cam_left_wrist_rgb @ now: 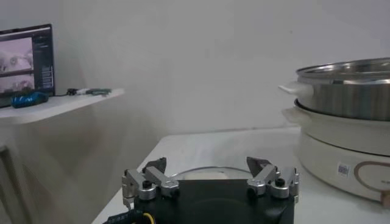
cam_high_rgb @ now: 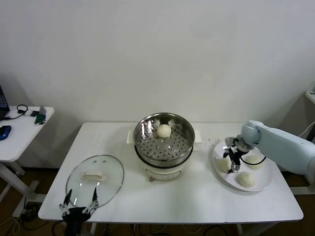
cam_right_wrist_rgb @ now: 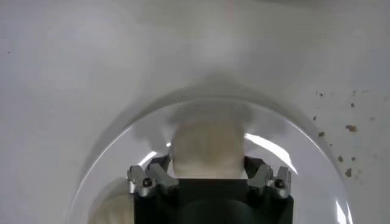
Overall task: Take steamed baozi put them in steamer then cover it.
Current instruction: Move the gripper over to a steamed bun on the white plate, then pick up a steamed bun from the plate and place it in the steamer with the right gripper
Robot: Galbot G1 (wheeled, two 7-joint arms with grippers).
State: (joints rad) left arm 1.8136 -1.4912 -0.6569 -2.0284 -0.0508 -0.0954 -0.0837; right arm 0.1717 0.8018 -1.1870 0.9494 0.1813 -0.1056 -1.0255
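Observation:
One baozi [cam_high_rgb: 164, 131] lies in the steel steamer [cam_high_rgb: 147, 147] on its white pot base at the table's middle. Three baozi are on a white plate [cam_high_rgb: 266, 186] at the right: two lie free [cam_high_rgb: 255, 161] [cam_high_rgb: 246, 179]. My right gripper [cam_high_rgb: 234, 164] is down over the plate's left side, closing on the third baozi [cam_high_rgb: 224, 165]. In the right wrist view the fingers [cam_right_wrist_rgb: 163, 173] are on both sides of this baozi [cam_right_wrist_rgb: 207, 146]. The glass cover [cam_high_rgb: 110, 183] lies flat at the front left. My left gripper [cam_high_rgb: 78, 200] is open and empty just in front of it.
A white side table [cam_high_rgb: 19, 130] with small items stands at the far left. The left wrist view shows the cover's edge [cam_left_wrist_rgb: 201, 172] and the steamer [cam_left_wrist_rgb: 347, 91] beyond my left gripper [cam_left_wrist_rgb: 208, 167]. Another baozi [cam_right_wrist_rgb: 113, 210] lies beside my right gripper [cam_right_wrist_rgb: 207, 169] on the plate [cam_right_wrist_rgb: 122, 146].

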